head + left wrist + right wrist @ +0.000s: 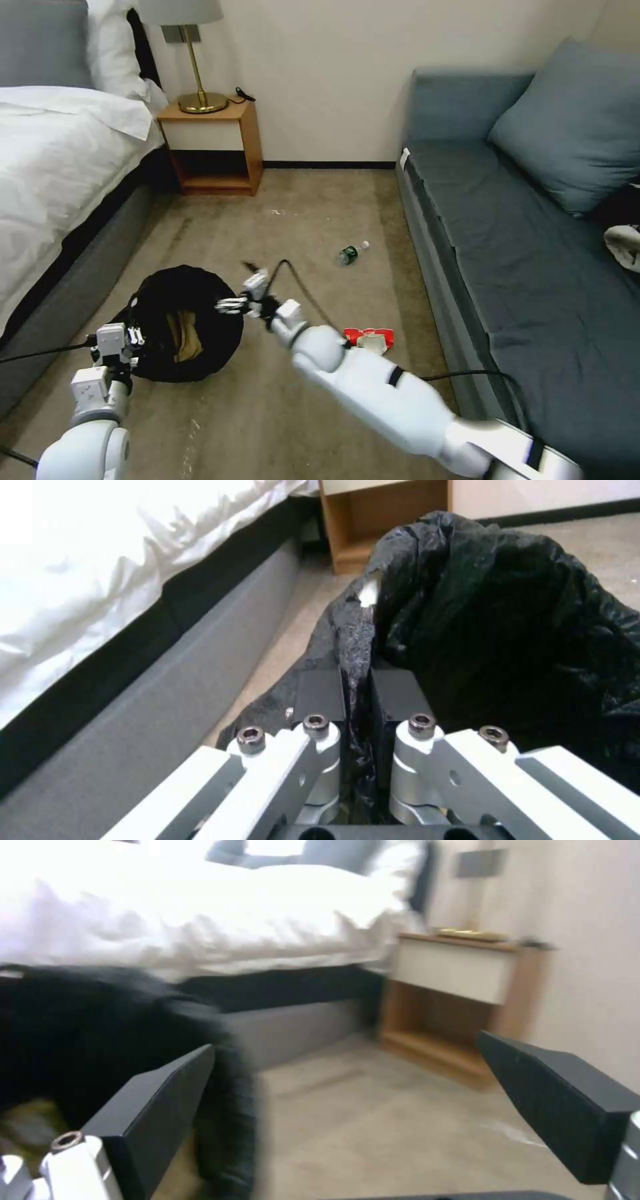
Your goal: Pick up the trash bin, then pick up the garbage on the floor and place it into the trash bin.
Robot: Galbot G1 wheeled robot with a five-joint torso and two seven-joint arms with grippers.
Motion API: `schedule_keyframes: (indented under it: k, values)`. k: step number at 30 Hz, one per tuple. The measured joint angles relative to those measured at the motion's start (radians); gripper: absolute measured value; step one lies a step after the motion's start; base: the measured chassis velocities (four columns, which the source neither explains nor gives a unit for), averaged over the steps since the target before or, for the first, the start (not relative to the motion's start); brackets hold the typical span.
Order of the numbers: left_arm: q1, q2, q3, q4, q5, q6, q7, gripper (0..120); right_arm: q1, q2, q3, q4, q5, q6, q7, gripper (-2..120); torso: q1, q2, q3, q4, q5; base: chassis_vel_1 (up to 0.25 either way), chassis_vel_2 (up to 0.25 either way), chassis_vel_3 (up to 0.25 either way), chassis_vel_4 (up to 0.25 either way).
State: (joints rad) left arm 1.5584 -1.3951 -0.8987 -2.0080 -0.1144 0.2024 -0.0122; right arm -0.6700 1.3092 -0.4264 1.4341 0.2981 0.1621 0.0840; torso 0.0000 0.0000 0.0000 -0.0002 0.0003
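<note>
The left gripper (357,690) pinches the black-bagged trash bin (183,320) at its near rim, yellow-brown wrapper (187,337) inside; the right gripper (243,297) gapes wide at its far rim; red-and-white packet (369,338) nearby, green bottle (351,253) farther off

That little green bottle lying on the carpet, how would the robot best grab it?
Likely across its green body, coming from above: the green bottle lies on its side on open carpet, clear of the sofa, white cap pointing toward the sofa. The open right gripper should close across its width, not along it.
</note>
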Motion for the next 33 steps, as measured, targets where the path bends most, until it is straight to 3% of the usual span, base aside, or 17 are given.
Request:
schedule_keyframes:
  k: [4, 8, 11, 14, 20, 23, 33]
  values:
    - [-0.004, 0.004, 0.001, 0.014, 0.000, -0.005, 0.000, 6, -0.082, -0.062, 0.098, 0.083, -0.073, 0.003, 0.028, 100, 0.000, 0.000, 0.000, -0.0001, 0.0000, 0.000, 0.000, 0.000, 0.000]
    - [-0.004, 0.014, 0.002, 0.022, -0.003, -0.012, 0.000, 6, -0.257, -0.138, 0.212, 0.210, -0.115, 0.008, 0.081, 100, 0.000, 0.000, 0.000, -0.0002, 0.0001, 0.000, 0.000, 0.000, 0.000]
    - [-0.006, 0.019, 0.001, 0.022, -0.010, -0.012, 0.000, 6, -0.335, -0.156, 0.285, 0.244, -0.160, 0.030, 0.092, 100, 0.000, 0.000, 0.000, 0.0000, 0.0001, 0.000, 0.000, 0.000, 0.000]
    - [-0.011, 0.028, -0.001, 0.024, -0.017, -0.012, 0.001, 6, -0.451, -0.162, 0.452, 0.275, -0.238, 0.075, 0.095, 100, 0.000, 0.000, 0.000, 0.0000, 0.0000, 0.000, 0.000, 0.000, 0.000]
    - [-0.014, 0.033, -0.001, 0.025, -0.018, -0.012, 0.002, 6, -0.554, -0.169, 0.592, 0.322, -0.255, 0.085, 0.101, 100, 0.000, 0.000, 0.000, 0.0000, -0.0001, 0.000, 0.000, 0.000, 0.000]
    - [-0.018, 0.030, 0.005, 0.026, -0.017, -0.012, 0.002, 6, -0.647, -0.130, 0.719, 0.390, -0.249, 0.061, 0.112, 100, 0.000, 0.000, 0.000, 0.0001, -0.0003, 0.000, 0.000, 0.000, 0.000]
    - [-0.010, 0.031, 0.006, 0.021, -0.015, -0.014, 0.002, 6, -0.763, -0.097, 0.844, 0.384, -0.259, 0.128, 0.093, 100, 0.000, 0.000, 0.000, 0.0001, -0.0002, 0.000, 0.000, 0.000, 0.000]
